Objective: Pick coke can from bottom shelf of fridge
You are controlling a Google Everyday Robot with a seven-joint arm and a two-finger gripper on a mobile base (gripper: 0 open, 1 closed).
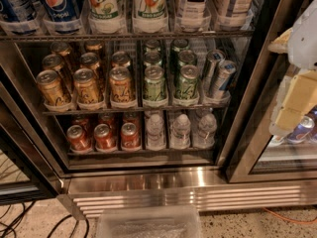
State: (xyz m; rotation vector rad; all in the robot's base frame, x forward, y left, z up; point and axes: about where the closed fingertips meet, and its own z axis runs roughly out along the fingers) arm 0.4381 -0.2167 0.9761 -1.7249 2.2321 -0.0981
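The fridge (237, 108) stands open before me, dark-framed with a steel base. On its bottom shelf (141, 152), left part, several red coke cans (105, 136) stand in three rows with silver tops; the front ones are at left (78, 138), middle and right (130, 135). Small clear water bottles (180, 130) fill the shelf's right part. My gripper (292, 100), cream and white, hangs at the right edge of the view, outside the fridge and well right of and above the coke cans, holding nothing that I can see.
The shelf above holds gold-orange cans (86, 86), green cans (154, 83) and slim silver cans (220, 78). The top shelf has Pepsi and 7UP bottles (148, 4). A clear plastic bin (148, 222) sits on the floor in front. Cables (15, 222) lie at bottom left. An adjoining glass unit (287, 148) is at right.
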